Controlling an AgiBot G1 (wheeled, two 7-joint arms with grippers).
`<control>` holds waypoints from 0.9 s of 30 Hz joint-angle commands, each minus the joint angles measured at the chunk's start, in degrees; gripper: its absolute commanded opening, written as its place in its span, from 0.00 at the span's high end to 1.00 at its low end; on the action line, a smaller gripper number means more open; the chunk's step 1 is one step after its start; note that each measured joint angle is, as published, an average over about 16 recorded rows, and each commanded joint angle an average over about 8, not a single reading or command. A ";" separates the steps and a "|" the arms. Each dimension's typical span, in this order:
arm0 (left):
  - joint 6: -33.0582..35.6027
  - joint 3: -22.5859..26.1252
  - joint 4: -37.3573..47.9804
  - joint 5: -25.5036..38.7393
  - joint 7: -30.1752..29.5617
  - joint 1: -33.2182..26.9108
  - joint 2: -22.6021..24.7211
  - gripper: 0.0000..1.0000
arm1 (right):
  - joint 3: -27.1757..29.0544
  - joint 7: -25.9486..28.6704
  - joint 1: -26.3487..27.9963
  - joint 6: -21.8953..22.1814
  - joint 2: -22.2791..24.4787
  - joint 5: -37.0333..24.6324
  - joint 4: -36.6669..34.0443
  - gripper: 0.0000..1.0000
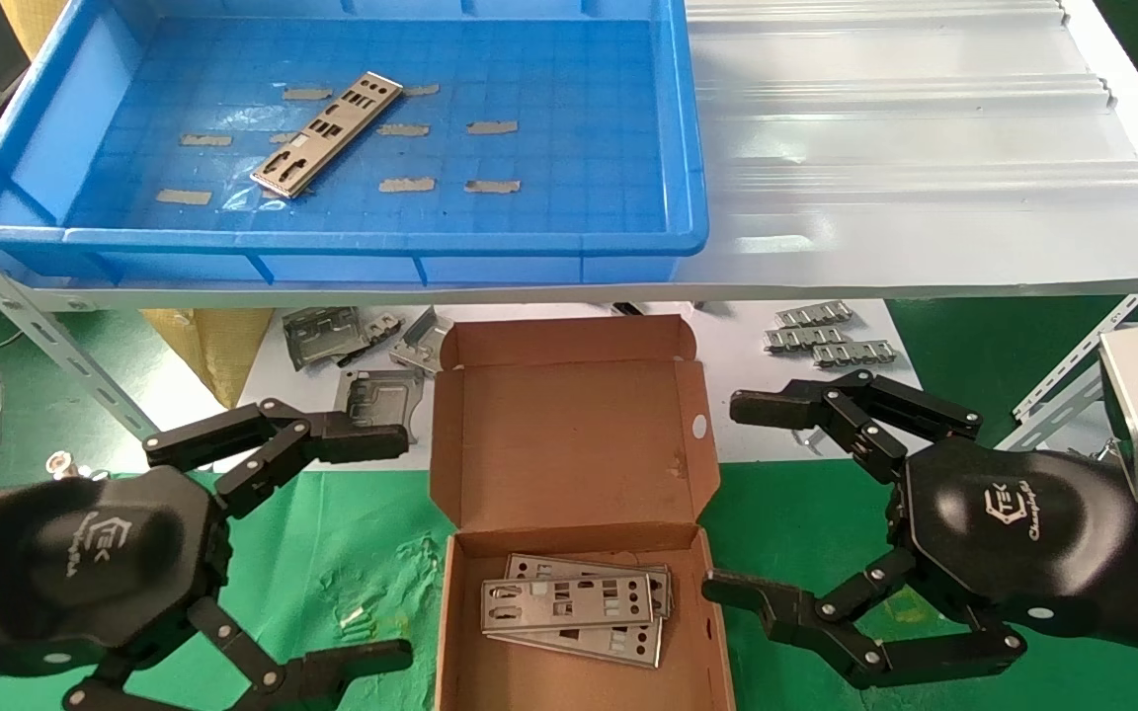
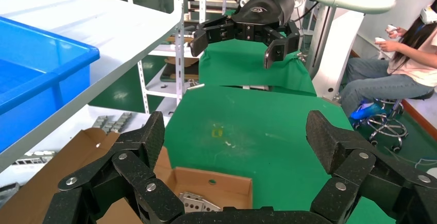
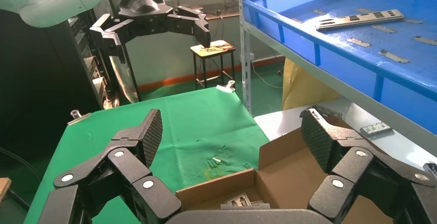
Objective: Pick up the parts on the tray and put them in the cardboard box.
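Observation:
One long silver punched plate (image 1: 327, 133) lies slanted on the gridded floor of the blue tray (image 1: 692, 158) on the white shelf; it also shows in the right wrist view (image 3: 360, 20). The open cardboard box (image 1: 569, 444) sits below on the green cloth and holds a few stacked plates (image 1: 574, 607). My left gripper (image 1: 396, 548) is open and empty left of the box. My right gripper (image 1: 742, 499) is open and empty right of the box. Both hover at box height. Plate corners show in the box in the left wrist view (image 2: 198, 202).
Squarish grey stamped frames (image 1: 357, 351) and short ribbed strips (image 1: 826, 336) lie on a white sheet behind the box under the shelf. Tan tape bits (image 1: 406, 185) dot the tray floor. Slotted shelf braces (image 1: 45, 336) slant down at both sides. A seated person (image 2: 397, 64) is far off.

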 commanded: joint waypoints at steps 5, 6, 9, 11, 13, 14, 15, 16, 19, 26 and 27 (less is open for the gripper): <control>0.00 0.00 0.00 0.00 0.00 0.00 0.00 0.00 | 0.00 0.00 0.00 0.00 0.00 0.00 0.00 0.00; 0.00 0.00 0.00 0.00 0.00 0.00 0.00 0.00 | 0.00 0.00 0.00 0.00 0.00 0.00 0.00 0.00; 0.00 0.00 0.00 0.00 0.00 0.00 0.00 0.00 | 0.00 0.00 0.00 0.00 0.00 0.00 0.00 0.00; 0.00 0.00 0.00 0.00 0.00 0.00 0.00 0.00 | 0.00 0.00 0.00 0.00 0.00 0.00 0.00 0.00; 0.00 0.00 0.00 0.00 0.00 0.00 0.00 0.00 | 0.00 0.00 0.00 0.00 0.00 0.00 0.00 0.00; 0.00 0.00 0.00 0.00 0.00 0.00 0.00 0.00 | 0.00 0.00 0.00 0.00 0.00 0.00 0.00 0.00; 0.00 0.00 0.00 0.00 0.00 0.00 0.00 0.00 | 0.00 0.00 0.00 0.00 0.00 0.00 0.00 0.00; 0.00 0.00 0.00 0.00 0.00 0.00 0.00 0.00 | 0.00 0.00 0.00 0.00 0.00 0.00 0.00 0.00; 0.00 0.00 0.00 0.00 0.00 0.00 0.00 0.00 | 0.00 0.00 0.00 0.00 0.00 0.00 0.00 0.00; 0.00 0.00 0.00 0.00 0.00 0.00 0.00 0.00 | 0.00 0.00 0.00 0.00 0.00 0.00 0.00 0.00; 0.00 0.00 0.00 0.00 0.00 0.00 0.00 0.00 | 0.00 0.00 0.00 0.00 0.00 0.00 0.00 0.00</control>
